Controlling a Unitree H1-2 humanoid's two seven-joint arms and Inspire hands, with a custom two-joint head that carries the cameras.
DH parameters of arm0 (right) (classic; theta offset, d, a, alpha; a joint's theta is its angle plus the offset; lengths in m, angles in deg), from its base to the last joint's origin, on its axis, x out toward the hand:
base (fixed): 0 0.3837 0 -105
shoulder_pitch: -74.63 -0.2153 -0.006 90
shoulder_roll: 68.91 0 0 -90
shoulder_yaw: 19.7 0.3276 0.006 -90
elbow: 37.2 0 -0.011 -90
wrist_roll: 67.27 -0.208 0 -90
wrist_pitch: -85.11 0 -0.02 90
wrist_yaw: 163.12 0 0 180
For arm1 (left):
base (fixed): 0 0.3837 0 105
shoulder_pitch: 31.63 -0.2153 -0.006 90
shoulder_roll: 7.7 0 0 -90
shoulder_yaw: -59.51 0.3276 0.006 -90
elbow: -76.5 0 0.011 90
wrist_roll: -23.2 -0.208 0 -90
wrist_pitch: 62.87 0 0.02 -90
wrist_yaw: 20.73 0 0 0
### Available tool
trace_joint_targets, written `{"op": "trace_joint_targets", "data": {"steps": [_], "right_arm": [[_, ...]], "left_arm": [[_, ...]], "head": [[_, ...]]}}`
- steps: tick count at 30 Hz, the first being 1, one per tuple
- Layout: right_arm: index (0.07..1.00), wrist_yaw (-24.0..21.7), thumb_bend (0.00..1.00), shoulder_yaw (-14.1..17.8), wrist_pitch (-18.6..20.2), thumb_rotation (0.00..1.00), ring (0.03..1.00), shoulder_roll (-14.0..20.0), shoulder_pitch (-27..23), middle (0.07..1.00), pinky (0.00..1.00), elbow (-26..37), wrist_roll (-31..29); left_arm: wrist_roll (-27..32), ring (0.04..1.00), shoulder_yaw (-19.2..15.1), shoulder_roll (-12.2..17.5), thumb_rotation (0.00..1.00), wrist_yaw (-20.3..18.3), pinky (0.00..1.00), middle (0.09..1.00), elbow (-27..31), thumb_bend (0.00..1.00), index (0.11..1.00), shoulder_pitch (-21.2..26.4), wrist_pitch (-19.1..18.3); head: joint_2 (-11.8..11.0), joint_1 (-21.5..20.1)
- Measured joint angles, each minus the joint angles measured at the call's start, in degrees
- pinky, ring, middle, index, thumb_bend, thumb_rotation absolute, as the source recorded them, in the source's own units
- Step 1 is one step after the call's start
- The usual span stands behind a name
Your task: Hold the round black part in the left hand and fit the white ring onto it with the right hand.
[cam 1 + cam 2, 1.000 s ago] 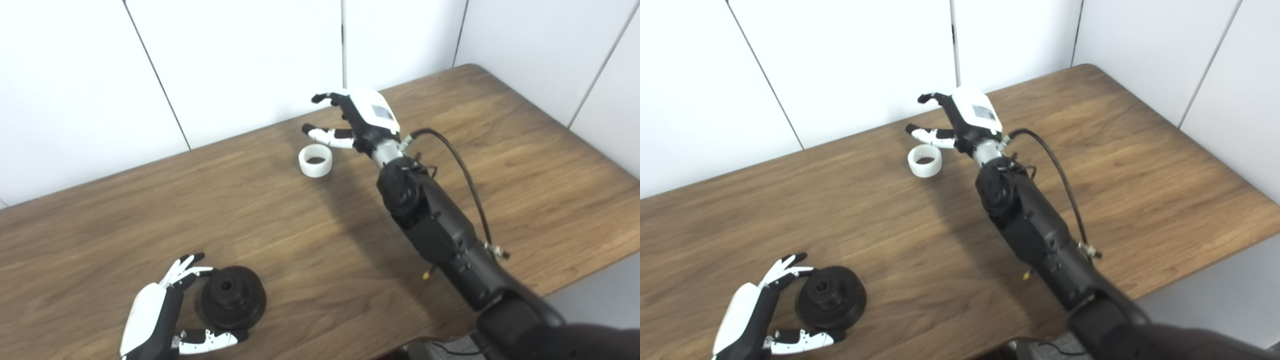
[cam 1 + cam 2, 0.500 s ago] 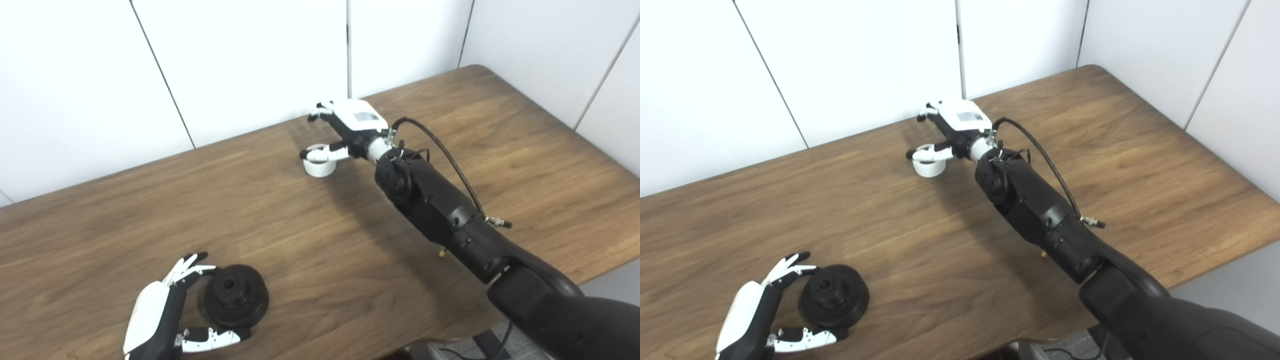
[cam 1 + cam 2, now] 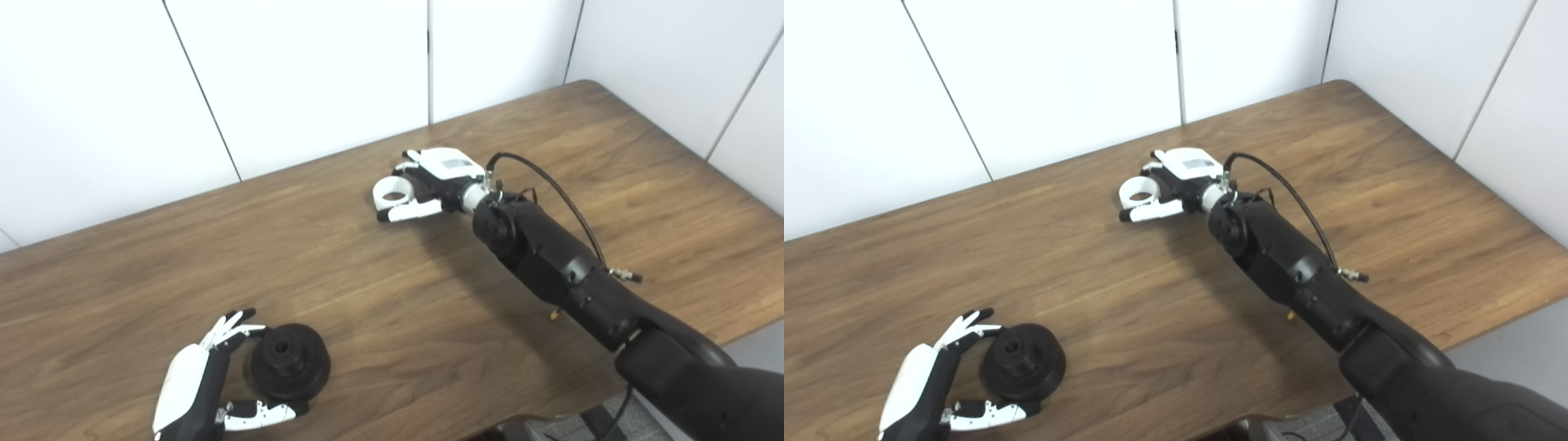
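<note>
The round black part lies flat on the wooden table near its front left edge, its centre hole facing up. My left hand rests beside it on its left, open, its fingers curving round the part's far side and its thumb along the near side. At the far middle of the table is the white ring. My right hand is closed on the ring, with fingers on its far side and the thumb pressed along its near side. Whether the ring rests on the table or is lifted I cannot tell.
White wall panels stand right behind the table's far edge. My black right forearm, with a looping cable, crosses the table's right half. The table's right corner lies beyond the hand.
My right hand has dropped from above the ring to around it and closed, the thumb moving from over the ring to its near side. The left hand and black part have stayed put.
</note>
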Motion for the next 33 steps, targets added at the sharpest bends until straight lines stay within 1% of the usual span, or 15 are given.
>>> {"op": "trace_joint_targets", "data": {"steps": [4, 6, 7, 8, 9, 15, 17, 18, 21, 25, 28, 33], "right_arm": [[0.875, -0.8, 0.99, 0.0, 0.0, 0.91, 1.0, 0.0, 0.7, 1.0, 0.98, 0.3, 0.0], [0.873, -0.8, 1.0, 0.0, 0.0, 0.89, 1.0, 0.1, 0.8, 1.0, 0.98, 0.5, 0.1], [0.872, -0.8, 0.99, 0.0, 0.0, 0.85, 1.0, 0.1, 0.8, 1.0, 0.98, 0.5, 0.1], [0.872, -0.8, 0.98, 0.0, 0.0, 0.83, 1.0, 0.1, 0.8, 1.0, 0.99, 0.5, 0.2], [0.869, -0.8, 0.95, 0.0, 0.1, 0.77, 1.0, 0.1, 0.9, 1.0, 0.99, 0.6, 0.2], [0.848, -0.6, 0.84, 0.4, 0.4, 0.57, 1.0, 0.0, 1.1, 0.993, 0.99, 0.7, 0.2], [0.837, 0.0, 0.82, 0.9, 0.5, 0.55, 1.0, -0.4, 1.3, 0.987, 0.99, 0.9, -0.1], [0.822, 0.7, 0.81, 1.3, 0.5, 0.53, 0.999, -0.8, 1.5, 0.975, 0.99, 1.0, -0.2], [0.809, 2.9, 0.79, 2.5, 0.8, 0.52, 0.997, -2.2, 2.5, 0.966, 0.99, 1.2, -0.5], [0.802, 6.0, 0.78, 3.4, 1.4, 0.54, 0.989, -3.7, 3.7, 0.954, 0.99, 1.2, -0.6], [0.806, 9.1, 0.76, 3.4, 1.9, 0.56, 0.991, -4.5, 3.8, 0.947, 1.0, -0.1, -0.3], [0.819, 12.4, 0.76, 3.3, 2.7, 0.61, 0.994, -6.2, 4.0, 0.945, 1.0, -1.5, 0.1]], "left_arm": [[0.1, 0.964, -0.2, 0.0, 0.2, 0.0, 0.95, 0.914, 0.0, 0.9, 0.587, -0.1, 0.0], [0.1, 0.964, -0.2, 0.0, 0.2, -0.1, 0.95, 0.915, 0.0, 0.9, 0.587, -0.2, 0.0], [0.2, 0.966, -0.3, 0.0, 0.2, -0.1, 0.95, 0.915, 0.0, 0.9, 0.587, -0.2, 0.0], [0.2, 0.966, -0.3, 0.0, 0.2, -0.1, 0.95, 0.915, 0.0, 0.9, 0.587, -0.2, 0.0], [0.2, 0.967, -0.3, 0.0, 0.2, -0.1, 0.95, 0.916, 0.0, 0.9, 0.587, -0.2, 0.0], [0.2, 0.967, -0.3, 0.0, 0.21, -0.1, 0.94, 0.917, 0.0, 0.9, 0.588, -0.2, 0.3], [0.2, 0.965, -0.4, 0.0, 0.21, -0.1, 0.95, 0.917, 0.0, 0.9, 0.588, -0.2, 0.3], [0.2, 0.964, -0.4, 0.0, 0.21, -0.1, 0.94, 0.917, 0.0, 0.91, 0.588, -0.3, 0.3], [0.1, 0.962, -0.5, 0.0, 0.21, -0.1, 0.93, 0.915, 0.2, 0.91, 0.59, -0.4, 0.2], [-0.1, 0.965, -0.6, 0.0, 0.21, 0.0, 0.94, 0.917, 0.2, 0.91, 0.59, -0.6, 0.2], [-0.1, 0.968, -0.6, 0.0, 0.22, 0.0, 0.94, 0.918, 0.2, 0.91, 0.591, -0.6, 0.2], [-0.2, 0.977, -0.5, 0.0, 0.22, -0.4, 0.96, 0.926, 0.7, 0.9, 0.592, -0.6, -0.6]], "head": [[0.2, 0.1], [0.2, 0.1], [0.3, 0.1], [0.3, 0.0], [0.3, 0.0], [0.4, 0.1], [0.4, 0.1], [0.8, 0.3], [0.9, 0.4], [1.1, 0.9], [1.2, 1.1], [1.4, 1.2]]}}
